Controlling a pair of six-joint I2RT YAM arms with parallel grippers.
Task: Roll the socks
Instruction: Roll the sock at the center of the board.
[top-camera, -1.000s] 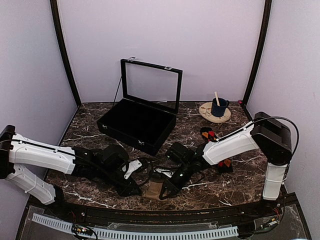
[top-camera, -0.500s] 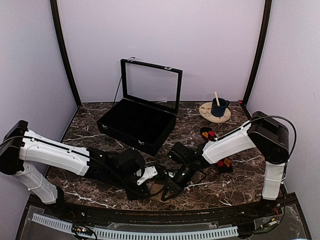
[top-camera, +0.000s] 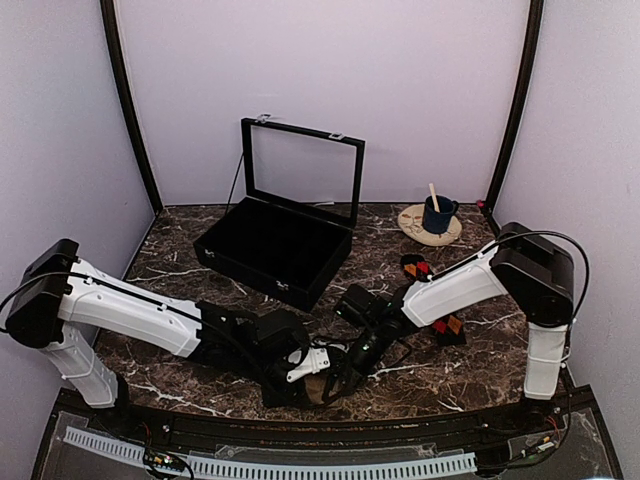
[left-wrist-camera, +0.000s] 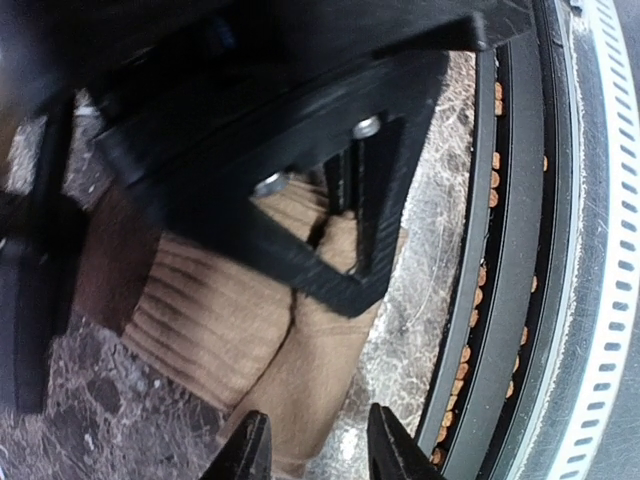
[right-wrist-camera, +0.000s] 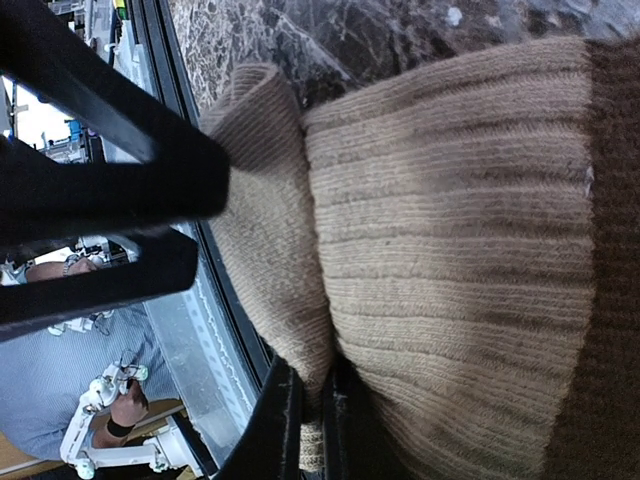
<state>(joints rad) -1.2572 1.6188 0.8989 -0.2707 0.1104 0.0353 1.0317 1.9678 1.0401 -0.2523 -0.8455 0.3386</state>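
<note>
Right jaws pinch socks (right-wrist-camera: 450, 250); left jaws straddle them.

From the table's (top-camera: 200, 270) middle we find the open case (top-camera: 275, 250) at eleven o'clock, the plate (top-camera: 412, 230) at two with a cup (top-camera: 437, 214) on it, both socks (left-wrist-camera: 250, 320) at six by the near edge, a black and red thing at four, under the right arm (top-camera: 450, 285)

White-shelled arms (top-camera: 130, 310), black fingers (left-wrist-camera: 392, 445)
</note>
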